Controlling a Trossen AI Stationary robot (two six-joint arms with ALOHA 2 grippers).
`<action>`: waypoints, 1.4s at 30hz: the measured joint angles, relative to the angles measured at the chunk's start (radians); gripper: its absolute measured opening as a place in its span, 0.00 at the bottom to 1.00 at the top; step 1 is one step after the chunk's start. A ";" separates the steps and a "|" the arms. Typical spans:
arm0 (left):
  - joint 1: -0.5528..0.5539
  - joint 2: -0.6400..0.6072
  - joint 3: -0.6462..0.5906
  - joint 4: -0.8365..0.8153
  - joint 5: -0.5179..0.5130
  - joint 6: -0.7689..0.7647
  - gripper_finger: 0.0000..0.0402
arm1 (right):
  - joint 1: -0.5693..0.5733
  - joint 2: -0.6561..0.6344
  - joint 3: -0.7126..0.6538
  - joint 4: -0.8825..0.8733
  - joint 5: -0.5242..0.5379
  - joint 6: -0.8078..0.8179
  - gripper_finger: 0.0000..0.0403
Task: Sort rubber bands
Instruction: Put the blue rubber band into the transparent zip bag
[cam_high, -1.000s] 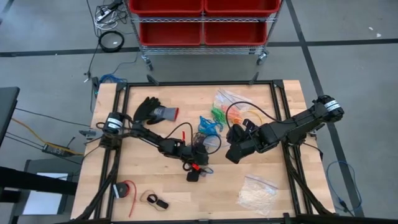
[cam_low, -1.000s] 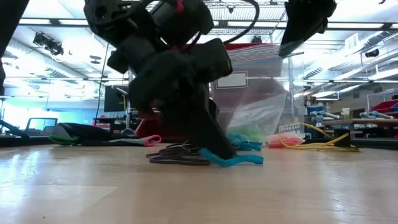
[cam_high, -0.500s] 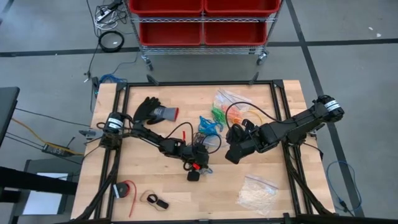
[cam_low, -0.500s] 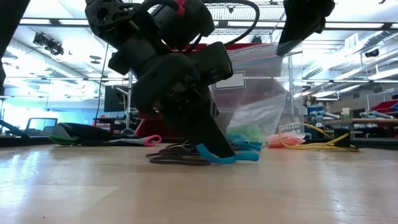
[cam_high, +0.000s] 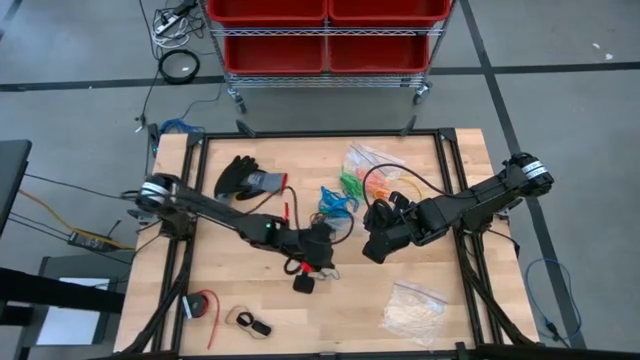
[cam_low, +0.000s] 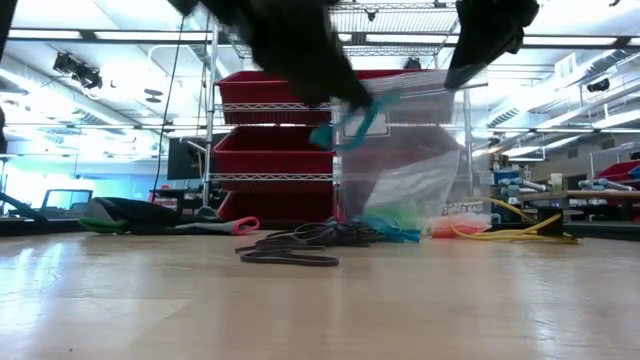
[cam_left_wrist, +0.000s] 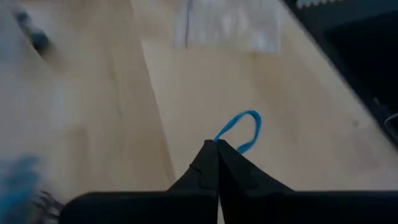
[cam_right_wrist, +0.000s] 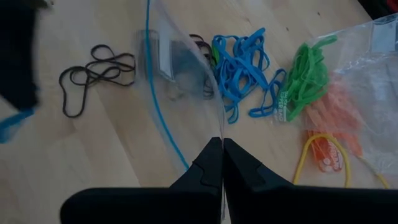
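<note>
The rubber bands lie mid-table: a blue heap (cam_right_wrist: 242, 62), a green bunch (cam_right_wrist: 305, 74), loose black loops (cam_right_wrist: 93, 74), and orange ones (cam_right_wrist: 329, 118) inside a clear bag (cam_low: 420, 170). My left gripper (cam_left_wrist: 217, 146) is shut on one blue band (cam_left_wrist: 241, 129) and held high above the table (cam_low: 335, 100), nearer the table's front than the heaps (cam_high: 322, 262). My right gripper (cam_right_wrist: 221, 148) is shut on another clear bag, up over the table's right half (cam_high: 373, 248). My left gripper pinches one end of the blue band (cam_left_wrist: 219, 140) between its two fingertips. The rest of the loop sticks out past them. The fingers slant downward. The band (cam_low: 350, 125) hangs clear of the table. My right gripper pinches the clear bag's upper rim (cam_right_wrist: 214, 121), beside the blue zip line, between its two fingers, slanting down from above. The bag hangs below it, apart from the green and orange bands on the table.
A black glove (cam_high: 245, 178) lies far left. A yellow cable (cam_right_wrist: 323, 149) curls by the bag. A clear bag of whitish pieces (cam_high: 412, 308) lies near the front right. A red roll (cam_high: 202, 303) and small parts (cam_high: 250, 322) sit front left. A red-bin shelf (cam_high: 325, 30) stands beyond the table.
My left gripper has risen from the table, nearly straight up. The blue band that lay at its fingertips is now lifted clear. The black loops have stayed where they were. My right gripper and the bag have kept still.
</note>
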 joint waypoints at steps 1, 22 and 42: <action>-0.006 -0.019 0.007 -0.006 -0.013 0.009 0.00 | 0.000 0.000 0.000 0.000 0.000 0.000 0.00; 0.019 -0.103 0.100 0.014 -0.484 0.353 0.00 | 0.000 0.000 0.000 0.063 -0.018 0.000 0.00; 0.066 0.018 0.100 -0.015 -0.520 0.364 0.00 | 0.007 0.000 0.000 0.143 -0.022 -0.019 0.00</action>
